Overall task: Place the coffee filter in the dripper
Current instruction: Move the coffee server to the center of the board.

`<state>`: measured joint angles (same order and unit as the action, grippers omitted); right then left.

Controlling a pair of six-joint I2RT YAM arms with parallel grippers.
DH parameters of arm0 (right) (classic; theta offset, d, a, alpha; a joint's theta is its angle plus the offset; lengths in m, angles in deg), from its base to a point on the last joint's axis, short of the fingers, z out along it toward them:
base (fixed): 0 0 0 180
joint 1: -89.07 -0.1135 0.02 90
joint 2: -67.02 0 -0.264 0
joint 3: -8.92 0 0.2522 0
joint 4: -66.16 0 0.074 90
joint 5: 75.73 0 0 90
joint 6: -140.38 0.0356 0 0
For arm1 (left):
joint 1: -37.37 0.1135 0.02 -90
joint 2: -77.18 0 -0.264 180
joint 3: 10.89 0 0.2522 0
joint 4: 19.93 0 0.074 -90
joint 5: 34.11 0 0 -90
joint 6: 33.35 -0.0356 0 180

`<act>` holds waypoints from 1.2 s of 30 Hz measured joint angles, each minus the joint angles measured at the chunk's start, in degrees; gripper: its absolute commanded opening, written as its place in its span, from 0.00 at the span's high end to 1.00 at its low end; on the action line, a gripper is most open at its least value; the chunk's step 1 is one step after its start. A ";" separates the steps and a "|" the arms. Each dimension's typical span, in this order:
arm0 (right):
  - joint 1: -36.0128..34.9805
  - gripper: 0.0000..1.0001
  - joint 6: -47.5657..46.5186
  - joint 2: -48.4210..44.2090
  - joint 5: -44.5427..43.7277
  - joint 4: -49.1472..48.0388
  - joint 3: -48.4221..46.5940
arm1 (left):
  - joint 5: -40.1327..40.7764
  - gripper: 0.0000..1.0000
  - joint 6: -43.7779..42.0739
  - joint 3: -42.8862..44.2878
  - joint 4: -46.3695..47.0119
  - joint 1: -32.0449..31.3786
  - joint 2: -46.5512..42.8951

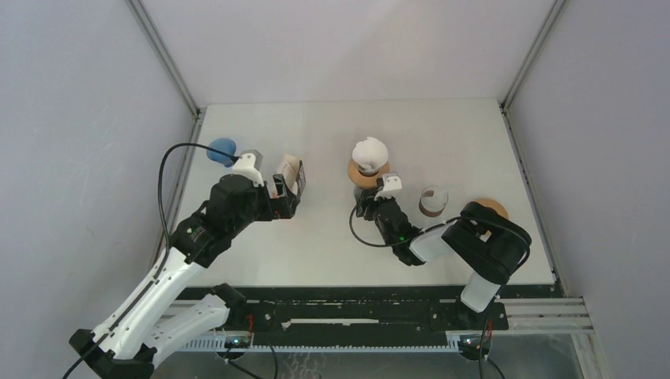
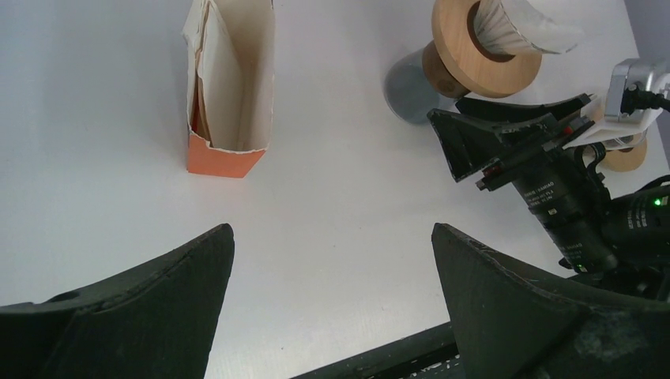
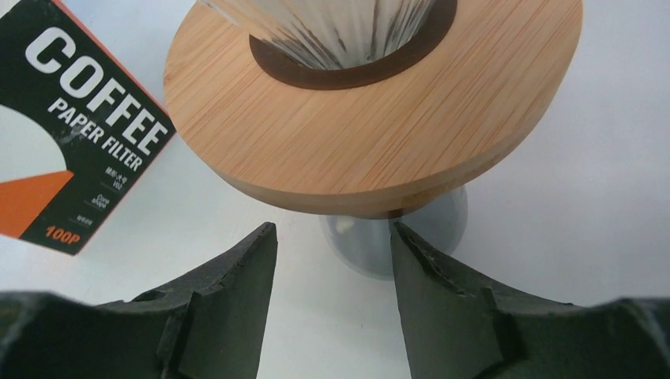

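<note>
I am holding the right claw [image 3: 330, 237] released and empty. Its jaws are spread low just in front of the grey base [image 3: 436, 225] beneath the glass dripper with the round wooden collar [image 3: 379, 134], touching neither so far as I can tell. The white paper coffee filter [image 2: 523, 24] is already sitting in the dripper's cone, standing proud of the rim and leaning to one side; whether it is fully seated I cannot tell. The left claw [image 2: 332, 237] is hanging released and empty too, over the white table [image 1: 316, 237], near the open orange-and-black filter box [image 2: 229, 95]. As I am judging it, the placing is nearly done and only settling the paper is left. I am planning to do that gently. First I am lifting the right claw clear of the collar's underside, since a knock there could tip the dripper. Then I am coming in from above and nudging the paper down with one fingertip rather than pinching it.
</note>
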<state>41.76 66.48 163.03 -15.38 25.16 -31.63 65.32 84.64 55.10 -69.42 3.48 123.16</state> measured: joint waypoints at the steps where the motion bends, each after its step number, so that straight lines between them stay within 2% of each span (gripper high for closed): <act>1: 0.15 0.37 -0.13 0.76 0.11 -0.15 -0.72 | 0.04 0.00 0.00 -0.07 -0.09 0.07 -0.15; 8: 0.50 0.30 -0.50 3.04 0.35 -0.55 -2.56 | 0.57 0.00 0.00 -0.92 -1.03 0.70 -0.85; 12: -1.01 0.26 -0.57 -0.09 0.22 5.22 -2.58 | 0.79 0.00 0.00 -0.92 -0.96 1.27 -0.92; 20: -4.48 0.24 2.93 -20.33 0.17 25.44 -2.64 | 0.87 0.00 0.00 -1.44 0.11 2.40 -1.16; 25: -2.99 0.25 5.33 -34.49 1.60 42.16 -2.78 | 0.83 0.00 0.00 -2.47 0.85 2.78 -1.40; 29: 3.69 0.26 7.08 -44.06 5.95 57.22 -4.98 | 0.81 0.00 0.02 -2.62 1.20 2.95 -1.40; 31: 10.60 0.26 7.43 -47.06 10.27 65.88 -8.52 | 0.81 0.00 0.00 -2.62 1.44 2.95 -1.40; 36: 27.12 0.27 6.36 -46.66 20.76 78.53 -18.16 | 0.74 0.00 0.00 -2.62 2.19 3.10 -1.25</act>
<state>68.88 72.84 116.36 5.39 103.69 -49.79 66.06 84.64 52.47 -67.23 6.59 121.91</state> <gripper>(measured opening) 0.737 0.998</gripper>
